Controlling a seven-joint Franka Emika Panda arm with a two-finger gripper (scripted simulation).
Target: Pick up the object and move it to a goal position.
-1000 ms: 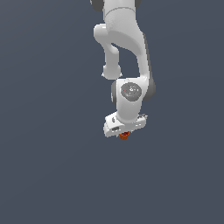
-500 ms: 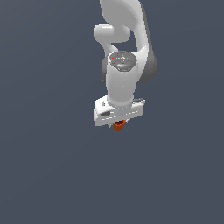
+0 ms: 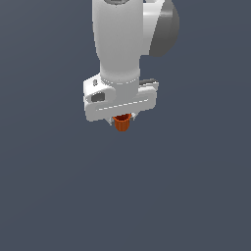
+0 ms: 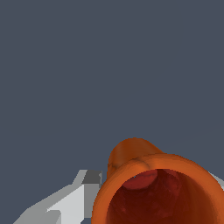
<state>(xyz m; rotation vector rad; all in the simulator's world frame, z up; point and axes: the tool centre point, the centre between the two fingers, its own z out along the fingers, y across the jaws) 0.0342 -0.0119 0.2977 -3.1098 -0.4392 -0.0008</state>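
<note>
Centrally in exterior view: white gripper [image 3: 122, 119] clamped on small orange-red cup-like cylinder [image 3: 122, 123], hollow mouth filling wrist view's foreground [image 4: 157, 192]. Plain dark grey-blue backdrop [image 3: 196, 186] all round.

- The white arm [image 3: 120, 39] hangs straight down from twelve o'clock in the exterior view.
- The gripper [image 3: 122, 119] points toward six o'clock, fingers clamped on the orange-red cup [image 3: 122, 123].

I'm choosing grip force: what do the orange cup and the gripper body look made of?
Orange cup: smooth, matte, plastic or glazed-clay look, with uniform colour and a darker mottled hollow in the wrist view; this is a render, so uncertain. Gripper body: white, hard, satin plastic-like shell with soft highlights.
</note>
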